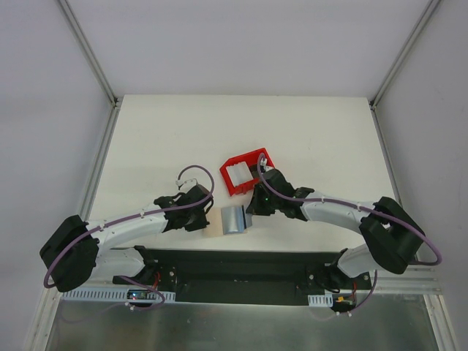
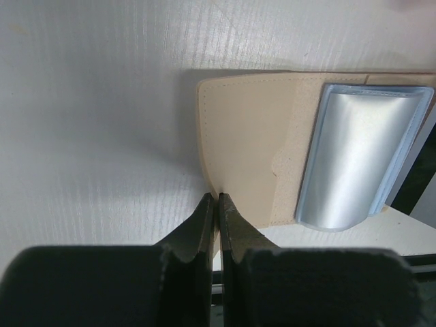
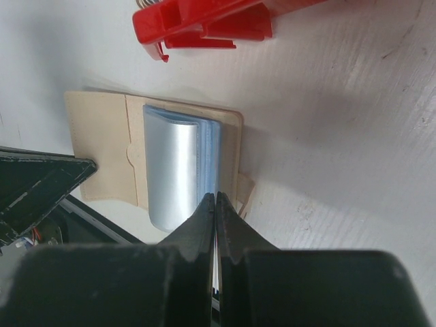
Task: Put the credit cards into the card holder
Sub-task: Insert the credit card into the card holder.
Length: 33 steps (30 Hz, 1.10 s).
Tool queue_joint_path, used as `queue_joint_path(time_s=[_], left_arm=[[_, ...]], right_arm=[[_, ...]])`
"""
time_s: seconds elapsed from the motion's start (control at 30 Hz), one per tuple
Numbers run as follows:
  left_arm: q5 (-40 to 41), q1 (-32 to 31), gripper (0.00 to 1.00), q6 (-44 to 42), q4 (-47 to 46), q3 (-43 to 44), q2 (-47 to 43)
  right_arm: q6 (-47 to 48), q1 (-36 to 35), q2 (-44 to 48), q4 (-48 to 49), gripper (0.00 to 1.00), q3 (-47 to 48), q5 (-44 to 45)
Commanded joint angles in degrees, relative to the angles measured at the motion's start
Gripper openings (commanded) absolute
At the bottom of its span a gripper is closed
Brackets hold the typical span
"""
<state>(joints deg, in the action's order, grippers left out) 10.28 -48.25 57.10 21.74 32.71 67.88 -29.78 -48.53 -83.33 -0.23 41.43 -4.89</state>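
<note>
I'm working in what looks like a robotics lab test cell. Two robot arms (image 1: pixel 329 212) are bolted to a black base plate (image 1: pixel 241 267) at the edge of a white table (image 1: pixel 183 131). Aluminium frame rails (image 1: pixel 95 66) and plain pale panels (image 1: pixel 241 44) box it in, and purple cabling (image 1: pixel 194 167) runs exposed.

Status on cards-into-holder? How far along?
Done: card holder lies open. In hand: left gripper holds the holder's tan edge, right gripper holds a grey card with a black stripe at the blue lining. Remaining: whitish cards sit in the red bin; none visibly inserted.
</note>
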Motion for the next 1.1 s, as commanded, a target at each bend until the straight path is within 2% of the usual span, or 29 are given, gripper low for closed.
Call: queue_joint_path(time_s=[0.0,0.27,0.8,1.07], left_arm=[[-1.06,0.52,0.00,0.29,0.24,-0.63,-0.29],[-1.14,0.52,0.00,0.20,-0.03,-0.63,0.15],[-1.85,0.44,0.00,-0.32,-0.99,0.07,1.12],[-2.28,0.44,0.00,0.12,-2.66,-0.28,1.64]], right_arm=[[-0.37,-0.25,-1.13,0.58,0.00,0.14,0.49],[-0.72,-0.25,-3.59,0.93,0.00,1.20,-2.23],[1.04,-2.88,0.36,-1.26,0.00,5.94,-3.73],[1.13,-3.67,-2.79,-0.03,0.00,9.10,-6.27]])
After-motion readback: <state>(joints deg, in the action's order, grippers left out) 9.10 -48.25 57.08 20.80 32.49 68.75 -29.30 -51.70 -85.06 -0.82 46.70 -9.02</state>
